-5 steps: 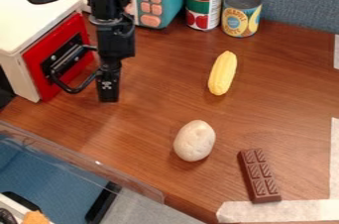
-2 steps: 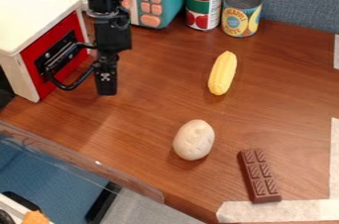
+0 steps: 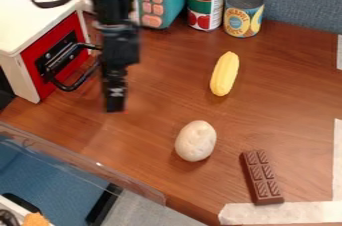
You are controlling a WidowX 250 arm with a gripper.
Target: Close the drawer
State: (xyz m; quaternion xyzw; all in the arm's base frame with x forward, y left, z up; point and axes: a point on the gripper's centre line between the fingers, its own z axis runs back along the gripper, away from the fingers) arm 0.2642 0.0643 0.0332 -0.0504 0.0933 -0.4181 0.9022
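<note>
The gripper [image 3: 115,105] hangs over the table at the left, to the right of the white box and a little apart from its black handle. The drawer [image 3: 55,55] has a red front that sits within the white box [image 3: 20,77] at the upper left, roughly flush with its edges. Its black wire handle [image 3: 70,67] sticks out toward the gripper. The upper part of the arm partly covers the area behind the box's right corner.
Two cans [image 3: 243,14] stand at the back beside a teal toy [image 3: 160,0]. Yellow corn [image 3: 224,74], a pale potato-like object [image 3: 196,141] and a chocolate bar [image 3: 261,177] lie on the table [image 3: 153,90]. A clear edge strip [image 3: 80,162] borders the lower left.
Between the first two frames the red front moved slightly inward, with the gripper by the handle. Since then the gripper has moved right and down in the view, off the handle.
</note>
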